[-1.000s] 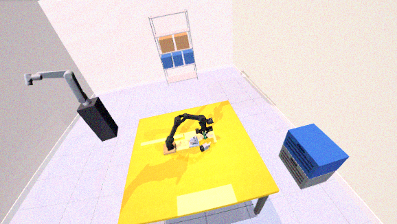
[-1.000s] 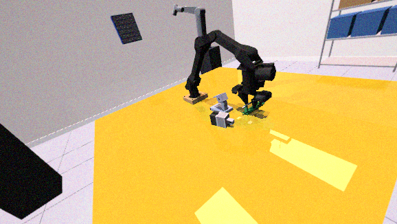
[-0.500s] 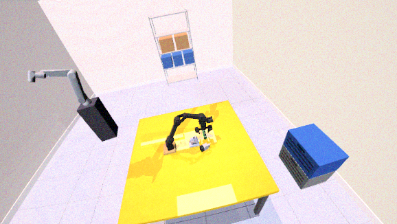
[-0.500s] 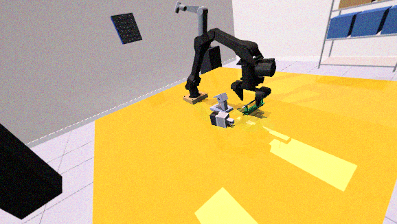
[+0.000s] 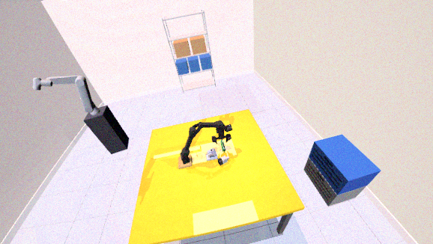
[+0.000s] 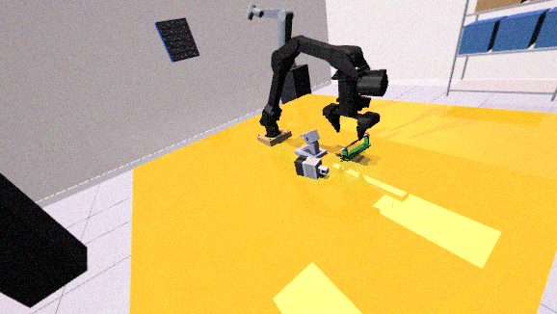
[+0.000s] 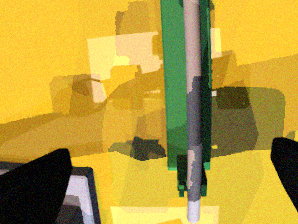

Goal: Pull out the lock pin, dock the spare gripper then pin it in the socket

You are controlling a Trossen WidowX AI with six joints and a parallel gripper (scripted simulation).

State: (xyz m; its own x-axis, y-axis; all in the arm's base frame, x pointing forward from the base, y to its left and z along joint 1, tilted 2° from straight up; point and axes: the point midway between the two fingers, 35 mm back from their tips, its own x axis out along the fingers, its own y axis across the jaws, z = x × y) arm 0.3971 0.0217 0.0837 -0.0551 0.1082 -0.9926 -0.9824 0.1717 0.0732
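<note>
The grey mount (image 5: 211,153) (image 6: 314,148) stands on the table with its tilted socket at the top; no pin shows through it. The grey lock pin (image 6: 356,143) (image 7: 194,125) (image 5: 223,146) lies lengthwise on the green rack (image 6: 357,153) (image 7: 175,100), one pale end sticking out past the rack. The spare gripper (image 5: 223,160) (image 6: 312,168), a grey and black block with a small spigot, lies on the table beside the mount. My gripper (image 5: 222,141) (image 6: 349,134) (image 7: 172,155) is open and empty above the rack, its fingers on either side of the pin and apart from it.
The wooden base plate (image 5: 185,162) (image 6: 275,138) of my arm is behind the mount. Pale light patches lie on the yellow table (image 5: 172,202) (image 6: 217,241). A grey arm on a black pedestal, a shelf and a blue-topped box stand away from the table.
</note>
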